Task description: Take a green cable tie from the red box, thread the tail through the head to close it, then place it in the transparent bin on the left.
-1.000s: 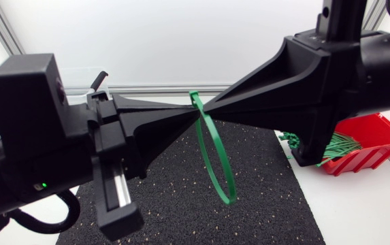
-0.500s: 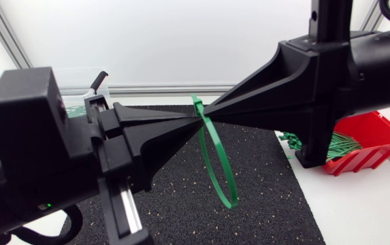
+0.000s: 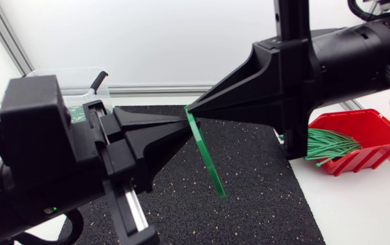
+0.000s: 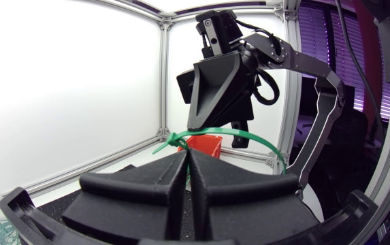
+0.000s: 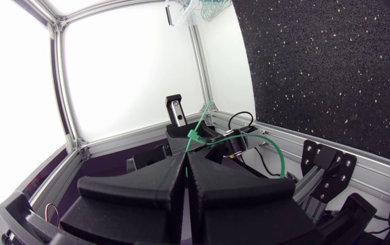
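Note:
A green cable tie, closed into a loop, hangs edge-on above the black mat. My left gripper and my right gripper meet tip to tip at the loop's upper end, each shut on it. In the left wrist view the cable tie arcs past my left gripper, with the right gripper just beyond. In the right wrist view the cable tie sits at my right gripper. The red box holds several green ties. The transparent bin stands at the back left.
The aluminium frame rail runs along the back of the table. A few loose green ties lie on the white surface beside the red box. The white wall closes off the far side.
Both gripper tips have shifted slightly left with the tie. The right arm has swung left and up, and the loop has turned from an open oval to nearly edge-on.

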Motion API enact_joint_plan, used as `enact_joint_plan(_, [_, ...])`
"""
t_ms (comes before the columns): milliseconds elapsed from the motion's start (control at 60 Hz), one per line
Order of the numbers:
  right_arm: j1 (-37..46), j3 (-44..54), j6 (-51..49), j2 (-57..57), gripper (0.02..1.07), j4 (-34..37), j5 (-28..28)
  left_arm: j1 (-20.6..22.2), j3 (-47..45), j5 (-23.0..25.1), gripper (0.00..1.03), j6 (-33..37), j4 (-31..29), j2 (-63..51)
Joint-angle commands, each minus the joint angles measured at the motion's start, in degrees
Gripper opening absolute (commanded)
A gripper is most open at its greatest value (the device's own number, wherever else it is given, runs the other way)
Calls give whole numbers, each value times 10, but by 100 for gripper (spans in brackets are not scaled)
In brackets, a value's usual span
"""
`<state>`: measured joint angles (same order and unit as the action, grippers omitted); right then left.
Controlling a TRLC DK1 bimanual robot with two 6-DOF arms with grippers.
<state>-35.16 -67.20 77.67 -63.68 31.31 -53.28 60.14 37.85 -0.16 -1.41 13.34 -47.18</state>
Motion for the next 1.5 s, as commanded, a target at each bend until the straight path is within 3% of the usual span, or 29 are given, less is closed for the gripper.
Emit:
enact_joint_plan(0, [-1,6,-8,-19,8,2,15,13,-4,12,4,12,17,13])
enact_joint_plan(867, [21,29,-78,3,8,46,8,7,-11,4,4,13,17,16])
enact_joint_plan(1150, [22,27,-98,13,17,48,7,-1,-11,4,4,10,16,13])
enact_joint_plan(1483, [18,18,-108,22,17,63,6,0,-10,4,4,8,14,12])
